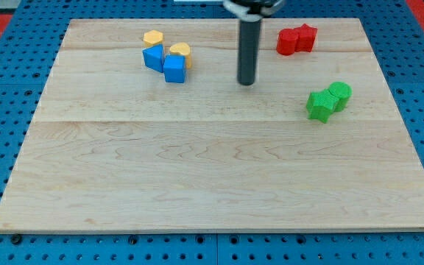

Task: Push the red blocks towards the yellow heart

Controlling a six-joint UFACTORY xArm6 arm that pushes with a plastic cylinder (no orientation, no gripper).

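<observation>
Green blocks (328,99) sit as a touching pair toward the view's right of my tip (246,82).
Taking my tip as landmark: I run no claw, just this bare rod. Two touching red blocks (296,39) lie up and right of it; the yellow heart (180,52) lies left, against two blue blocks (164,63), with a yellow hexagon (152,37) just beyond.

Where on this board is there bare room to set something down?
The whole lower half of the board, below the blue blocks and green blocks, is bare. It is crowded along the top: yellow blocks with the blue ones, my tip, and the red blocks.
</observation>
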